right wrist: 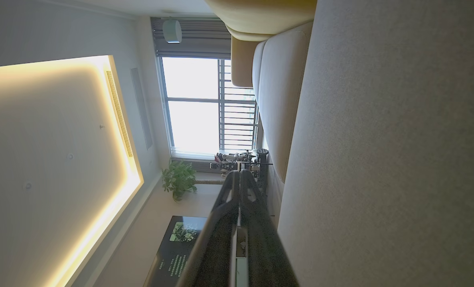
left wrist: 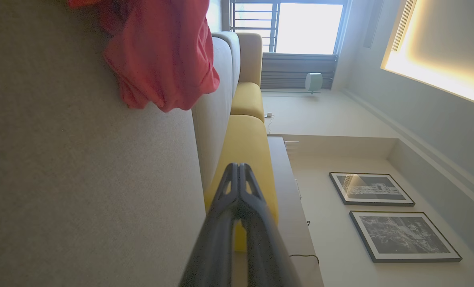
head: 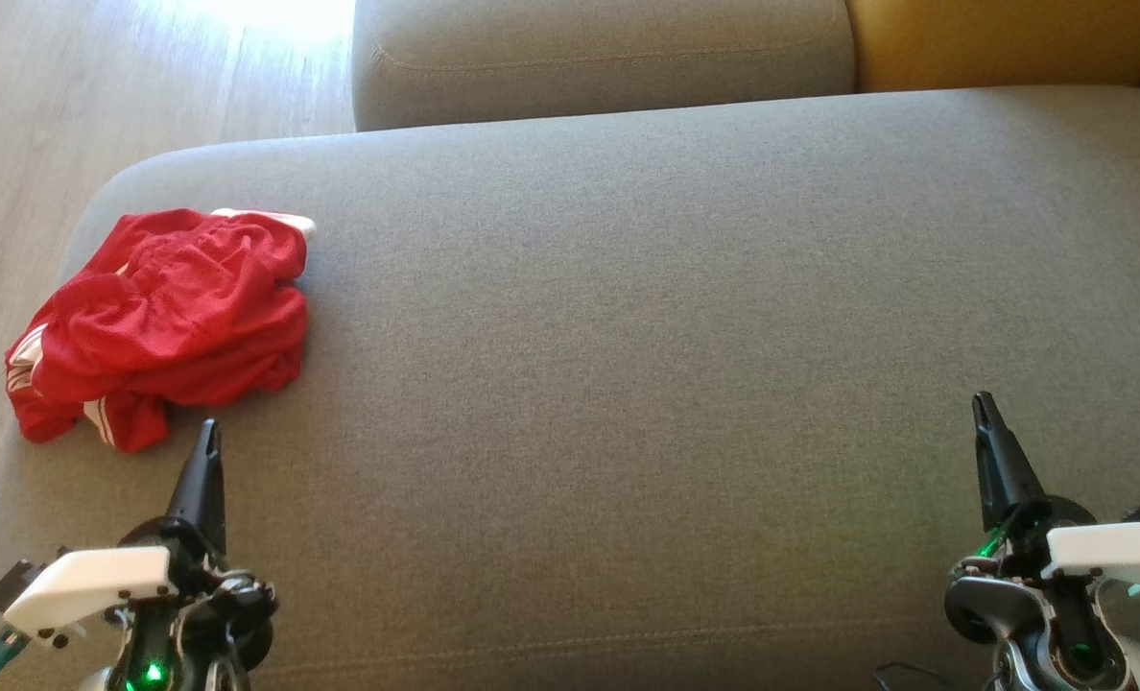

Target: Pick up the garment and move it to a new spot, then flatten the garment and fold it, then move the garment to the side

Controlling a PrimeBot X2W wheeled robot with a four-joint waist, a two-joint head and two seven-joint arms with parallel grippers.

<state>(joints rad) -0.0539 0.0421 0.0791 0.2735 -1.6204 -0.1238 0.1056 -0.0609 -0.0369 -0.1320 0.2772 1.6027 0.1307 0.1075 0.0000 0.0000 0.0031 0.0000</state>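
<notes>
- At the far left, the wooden floor (head: 42,115) runs alongside the rounded corner of the grey sofa seat (head: 628,336); if you drag the cloth leftward instead of lifting it, it could slide off that edge
- The red garment (head: 162,321) lies crumpled in a heap on that left corner of the seat, white stripes showing at its lower left; you can't tell from the heap where a hem or waistband sits, so a grab at the top may catch one layer and leave the rest trailing
- Your left gripper (head: 208,434) hovers just beside the garment, near but not touching, fingers pressed together and empty; go down like that and you would likely shove the cloth toward the edge, so spread the fingers first
- The middle of the seat, between the two grippers, looks the natural new spot; a low carry could rub the fabric along the weave and bunch it up
- Your right gripper (head: 985,408) sits well apart at the far right, fingers likewise pressed together, holding nothing; bring it across late and the flattening may end up one-handed
</notes>
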